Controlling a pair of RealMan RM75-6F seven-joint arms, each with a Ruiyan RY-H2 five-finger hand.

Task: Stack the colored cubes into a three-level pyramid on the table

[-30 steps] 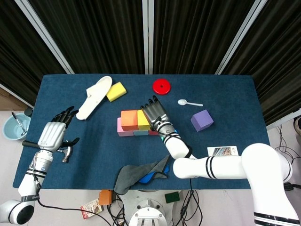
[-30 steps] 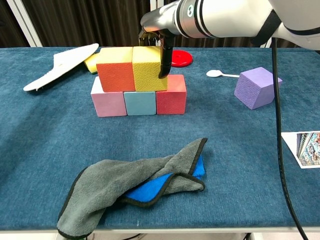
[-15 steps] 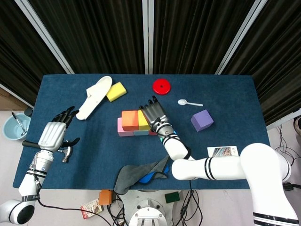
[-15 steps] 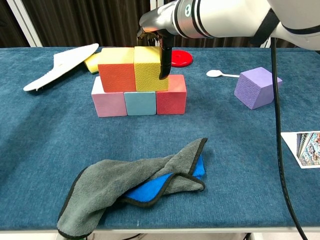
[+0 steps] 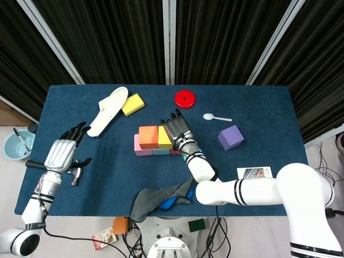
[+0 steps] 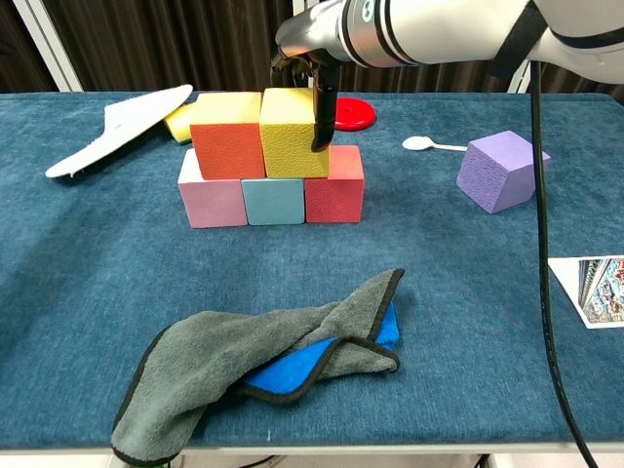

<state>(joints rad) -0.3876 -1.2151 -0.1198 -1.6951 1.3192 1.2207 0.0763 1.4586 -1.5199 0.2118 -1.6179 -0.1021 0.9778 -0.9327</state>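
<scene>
My right hand sits against the right side of the yellow cube, thumb pointing down along its face and fingers toward the back of the table; from these views I cannot tell whether I am gripping it or only touching it. The yellow cube stands on the second level beside the orange cube — the two touch, and both rest on a bottom row of pink cube, light blue cube and red cube, set side by side on the table. The purple cube lies well apart to the right, tilted a little, near a white spoon. My left hand rests far off at the table's left edge — fingers spread, holding nothing — just above a hammer. A grey and blue cloth lies crumpled near the front edge. Behind the stack are a red disc, a yellow sponge and a white insole.
</scene>
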